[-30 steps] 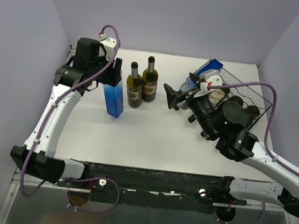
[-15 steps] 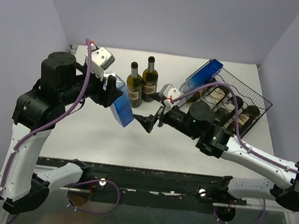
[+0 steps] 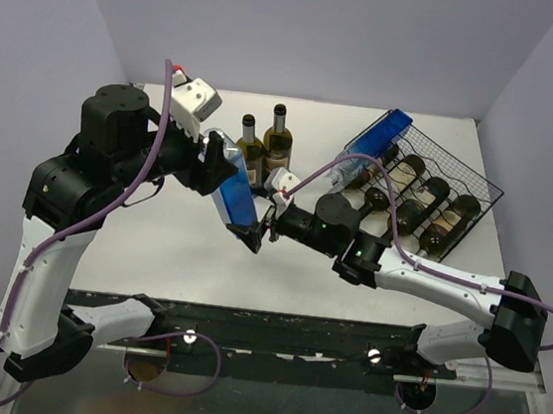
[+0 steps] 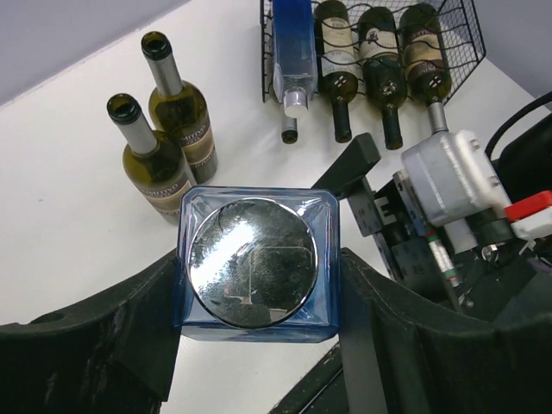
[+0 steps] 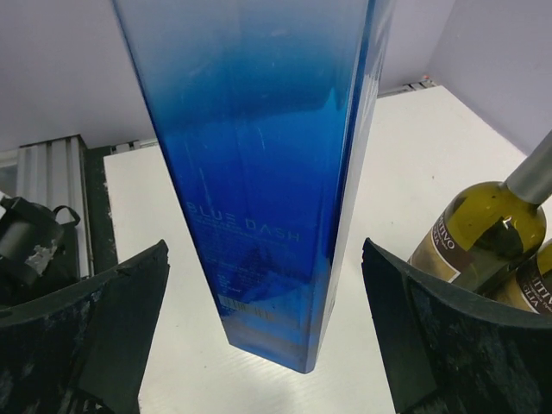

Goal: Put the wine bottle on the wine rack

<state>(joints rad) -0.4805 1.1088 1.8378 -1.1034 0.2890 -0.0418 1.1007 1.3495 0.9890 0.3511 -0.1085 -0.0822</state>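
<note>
In the right wrist view, spread fingers (image 5: 86,332) flank the blue bottle (image 5: 259,172).

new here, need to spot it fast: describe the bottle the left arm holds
Left of the rack, over mid-table, a bottle hangs tilted in the left gripper. It is square and blue; the green bottles standing behind it are round.

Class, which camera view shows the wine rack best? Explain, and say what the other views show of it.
Top external: the whole wine rack shows, with all its sides. Left wrist shows only its front part, cut off by the picture's top edge. Right wrist shows none of it; the blue bottle fills that view.
</note>
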